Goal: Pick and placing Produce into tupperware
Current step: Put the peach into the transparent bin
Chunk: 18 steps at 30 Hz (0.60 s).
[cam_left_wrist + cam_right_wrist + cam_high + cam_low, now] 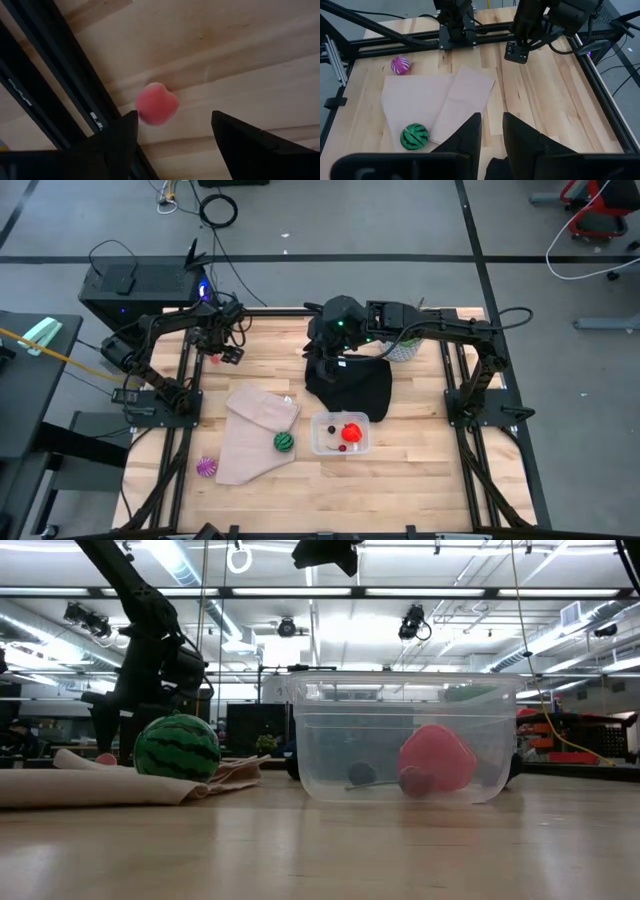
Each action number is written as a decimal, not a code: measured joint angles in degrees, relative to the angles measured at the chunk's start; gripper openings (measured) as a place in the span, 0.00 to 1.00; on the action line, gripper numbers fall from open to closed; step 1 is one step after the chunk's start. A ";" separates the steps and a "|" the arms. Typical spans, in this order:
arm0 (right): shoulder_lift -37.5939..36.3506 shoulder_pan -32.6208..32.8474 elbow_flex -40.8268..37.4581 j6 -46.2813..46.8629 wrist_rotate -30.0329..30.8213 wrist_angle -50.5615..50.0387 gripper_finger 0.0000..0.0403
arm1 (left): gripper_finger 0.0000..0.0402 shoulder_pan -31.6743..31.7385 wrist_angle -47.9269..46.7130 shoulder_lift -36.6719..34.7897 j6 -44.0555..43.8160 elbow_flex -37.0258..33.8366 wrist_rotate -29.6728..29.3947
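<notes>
A small pink-red toy piece lies on the bare wood near the table's far left. My left gripper hovers over it, open, with a finger on either side and touching nothing; the high view shows this gripper just beyond the piece. The clear tupperware stands near the table's middle with a red piece inside. The green striped ball rests on a beige cloth. The purple ribbed ball sits on the wood near the left front. My right gripper waits above a black cloth, fingers slightly apart.
The beige cloth is spread left of the tupperware and the black cloth lies beyond it. A grey-white basket stands at the far right. Black frame rails run close beside the pink-red piece. Bare wood lies right of the tupperware.
</notes>
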 joint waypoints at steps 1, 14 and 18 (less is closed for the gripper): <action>0.00 0.00 0.00 0.00 0.00 0.00 0.22 | 0.64 0.00 0.10 0.02 0.00 0.00 0.00; 0.00 -0.02 0.00 -0.09 0.00 0.02 0.22 | 0.63 0.00 1.22 -0.02 0.28 -0.55 -0.42; 0.00 -0.02 0.00 -0.07 -0.02 0.02 0.22 | 0.63 0.00 1.23 -0.02 0.36 -0.55 -0.42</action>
